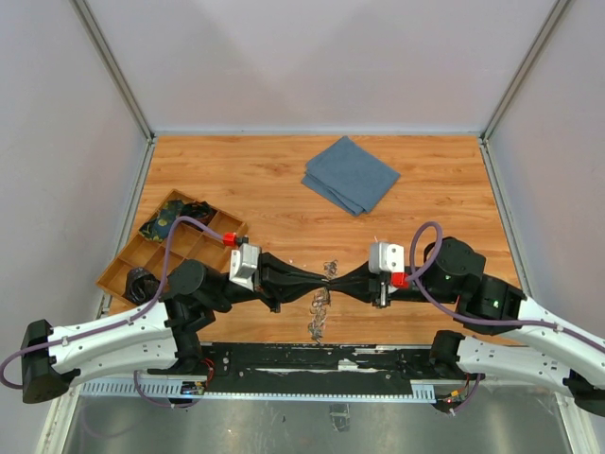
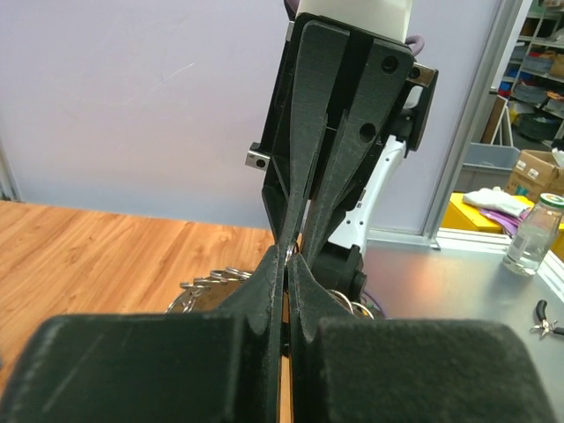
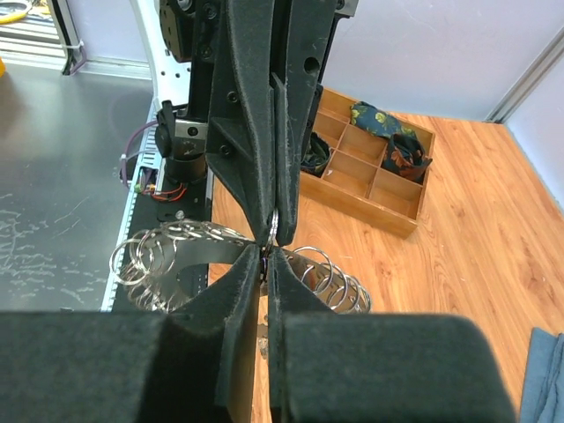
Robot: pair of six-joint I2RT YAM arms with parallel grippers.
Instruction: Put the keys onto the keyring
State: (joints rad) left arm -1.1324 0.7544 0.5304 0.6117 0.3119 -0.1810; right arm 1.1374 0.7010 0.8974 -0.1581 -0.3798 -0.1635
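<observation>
My left gripper (image 1: 321,282) and right gripper (image 1: 334,280) meet tip to tip over the near middle of the table, both shut. The keyring (image 1: 319,317), a big silvery ring of many small wire loops, hangs and lies just below them. It also shows in the right wrist view (image 3: 167,251) and the left wrist view (image 2: 207,286). The left gripper (image 3: 275,220) pinches one silvery loop of it. My right gripper (image 3: 267,256) pinches a silvery loop of it too. Dark, green and orange items lie in the tray's far compartment (image 1: 175,219).
A wooden compartment tray (image 1: 142,251) stands at the left, close to the left arm. A folded blue cloth (image 1: 350,175) lies at the back centre. The black rail and metal bench edge (image 1: 312,364) run along the near side. A bottle (image 2: 531,233) stands on the bench.
</observation>
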